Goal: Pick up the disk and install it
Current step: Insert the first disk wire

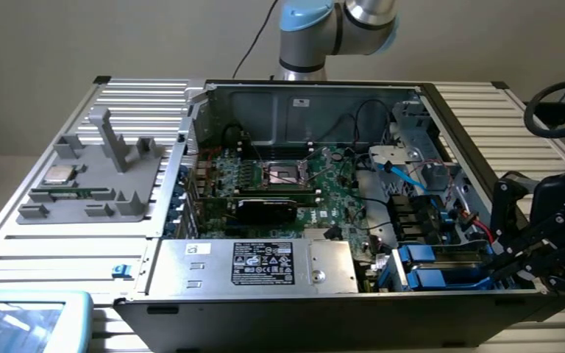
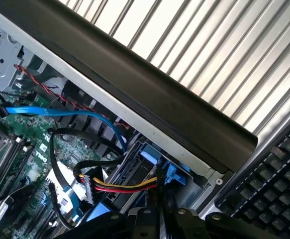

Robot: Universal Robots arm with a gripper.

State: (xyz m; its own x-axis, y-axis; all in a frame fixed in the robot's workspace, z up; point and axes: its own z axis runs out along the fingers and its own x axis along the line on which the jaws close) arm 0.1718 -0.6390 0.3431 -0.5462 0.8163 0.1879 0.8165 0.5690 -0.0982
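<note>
disk (image 1: 438, 278): blue-framed, in drive bay (image 1: 456, 252), lower right of frame
gripper (image 1: 508, 266): just beside disk; clenched or released, cannot tell
progress: pickup seemingly done; full seating unconfirmed

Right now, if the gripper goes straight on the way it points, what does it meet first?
Likely the yellow-and-red cable lying across the blue drive frame just ahead of the gripper; depth is unclear.

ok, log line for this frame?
end effector: down at drive bay, case corner on exterior view's right | disk: blue frame in bay, directly ahead | seating: cannot tell
</note>
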